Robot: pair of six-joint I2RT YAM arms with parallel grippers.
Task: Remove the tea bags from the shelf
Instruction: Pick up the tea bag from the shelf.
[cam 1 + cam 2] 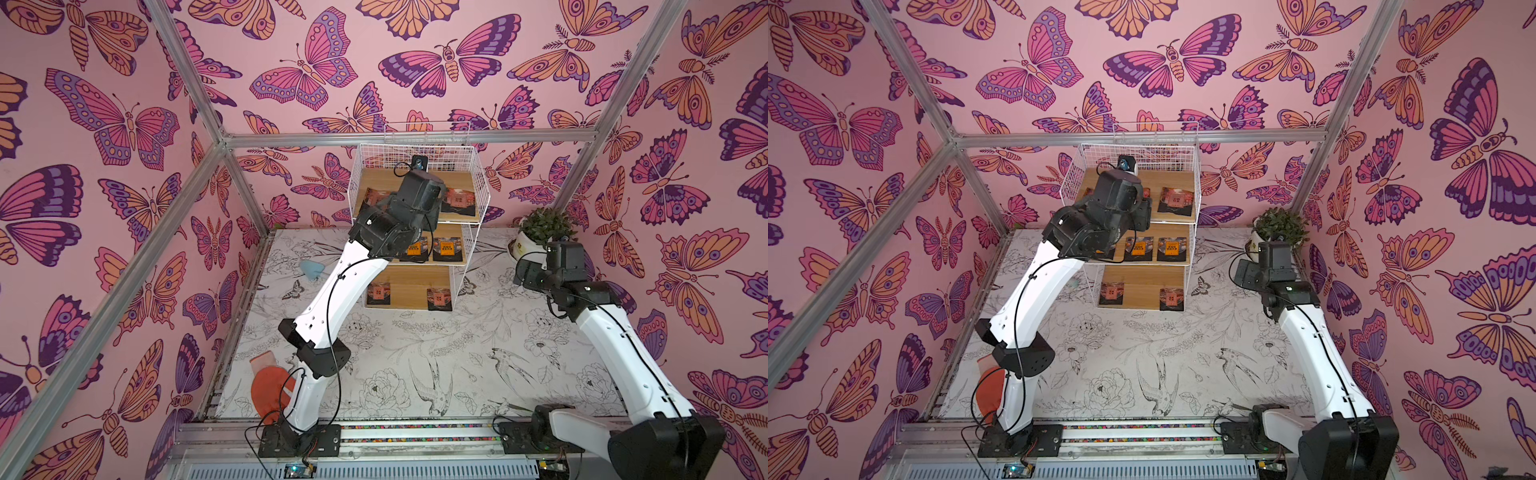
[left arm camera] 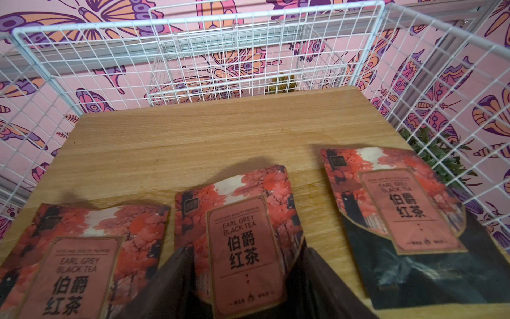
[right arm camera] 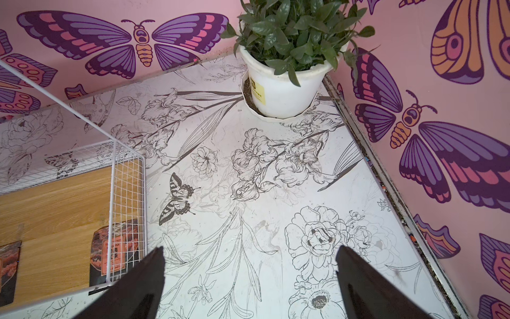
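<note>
Seeing left gripper [image 2: 244, 250] over the top board [image 2: 220, 132] of the shelf [image 1: 478, 178], jaws straddling the middle tea bag [image 2: 240, 221] of three there, one finger at each side edge. The bag's far end looks raised off the wood. I can't tell if it's actually clamped. Right gripper [image 3: 250, 248] is spread wide with nothing in it, above the table [image 3: 248, 179] just beside the shelf's bottom tier. Orange-label bags [image 1: 447, 249] sit on the shelf's middle tier and two pink bags [image 1: 439, 298] on its bottom tier.
</note>
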